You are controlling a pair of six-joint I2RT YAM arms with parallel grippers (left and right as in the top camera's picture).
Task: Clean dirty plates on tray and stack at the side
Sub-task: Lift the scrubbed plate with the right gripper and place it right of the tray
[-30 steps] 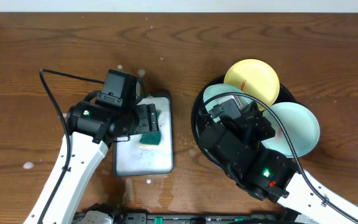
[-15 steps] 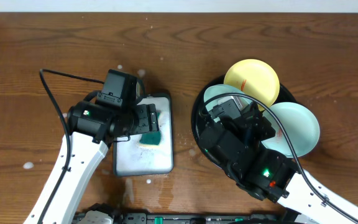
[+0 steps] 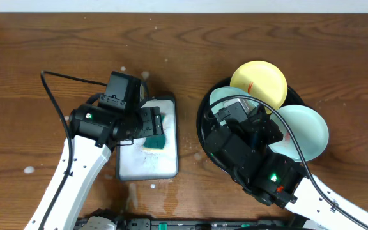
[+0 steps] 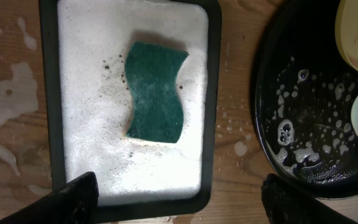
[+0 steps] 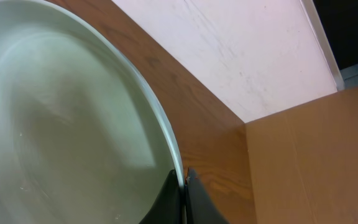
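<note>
Left of the black tray [image 4: 303, 93], the left claw [image 4: 179, 199] hangs spread above the sponge [image 4: 155, 92], likely to grab it; the right claw [image 5: 184, 186] pinches the rim of a mint plate [image 5: 61, 124] — presumably presenting it for scrubbing.

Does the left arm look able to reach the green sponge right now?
Probably yes. The left gripper hangs open over the sponge, which lies bare on the foam in the small tray, nothing covering it.
</note>
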